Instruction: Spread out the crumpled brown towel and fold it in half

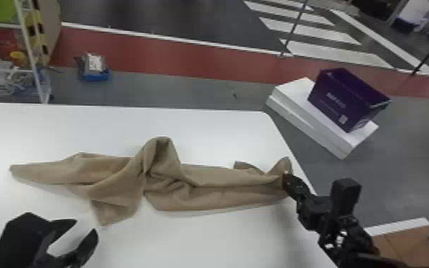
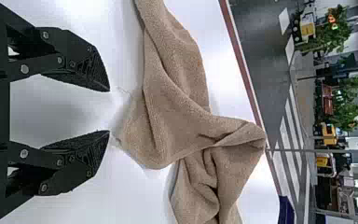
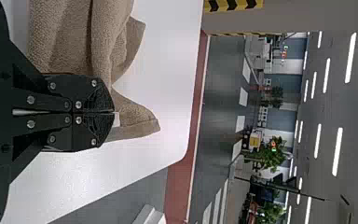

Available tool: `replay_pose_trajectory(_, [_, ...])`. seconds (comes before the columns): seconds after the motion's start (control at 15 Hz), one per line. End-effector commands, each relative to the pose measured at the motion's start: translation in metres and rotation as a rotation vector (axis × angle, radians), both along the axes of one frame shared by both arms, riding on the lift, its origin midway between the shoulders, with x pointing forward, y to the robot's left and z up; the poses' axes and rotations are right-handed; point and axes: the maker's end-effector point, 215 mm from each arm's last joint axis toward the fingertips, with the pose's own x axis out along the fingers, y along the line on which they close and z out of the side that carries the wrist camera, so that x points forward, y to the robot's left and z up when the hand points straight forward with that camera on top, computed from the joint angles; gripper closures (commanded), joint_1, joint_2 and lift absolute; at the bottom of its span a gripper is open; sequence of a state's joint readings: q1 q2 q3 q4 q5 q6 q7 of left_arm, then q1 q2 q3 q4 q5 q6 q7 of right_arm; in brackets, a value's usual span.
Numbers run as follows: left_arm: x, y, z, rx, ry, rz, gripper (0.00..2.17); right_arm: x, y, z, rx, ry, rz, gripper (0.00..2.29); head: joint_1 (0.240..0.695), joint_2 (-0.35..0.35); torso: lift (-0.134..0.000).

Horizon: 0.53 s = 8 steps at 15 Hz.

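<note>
L fingers (image 1: 88, 246) spread; R fingers (image 1: 291, 184) pinching towel (image 1: 167, 192) end. Blue bin (image 1: 97, 77) on flr w/ whitish stuff (image 1: 94, 63).

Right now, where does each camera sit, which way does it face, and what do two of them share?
Head view: on the head, facing forward and down at the table and towel; left tool and right tool show.
Left wrist view: on the left wrist, facing over the towel to the room beyond; its own open tool shows.
Right wrist view: on the right wrist, facing past the table's corner; its own tool shows, shut on the towel.
Head and right wrist views share the towel's right end.
</note>
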<state>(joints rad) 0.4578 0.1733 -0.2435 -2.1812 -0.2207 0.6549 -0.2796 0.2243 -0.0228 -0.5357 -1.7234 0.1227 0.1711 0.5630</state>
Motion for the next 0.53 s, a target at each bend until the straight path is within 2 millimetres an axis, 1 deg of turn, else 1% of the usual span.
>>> replay_pose_trajectory(0.0, [-0.004, -0.006, -0.001, -0.014, 0.013, -0.005, 0.67, 0.0, 0.001, -0.001, 0.003, 0.001, 0.001, 1.36, 0.695, -0.35, -0.124])
replay_pose_trajectory(0.2, [-0.003, -0.018, -0.005, -0.017, 0.011, -0.017, 0.68, -0.002, -0.001, -0.002, 0.001, 0.004, -0.001, 1.36, 0.695, -0.35, -0.124])
replay_pose_trajectory(0.33, [0.001, -0.025, -0.004, -0.024, -0.008, -0.023, 0.68, -0.001, 0.0, 0.0, 0.0, 0.001, -0.001, 1.36, 0.695, -0.35, -0.124])
replay_pose_trajectory(0.47, [0.005, -0.026, -0.003, -0.021, -0.015, -0.019, 0.68, -0.001, 0.001, 0.0, 0.0, 0.0, 0.002, 1.36, 0.695, -0.35, -0.124])
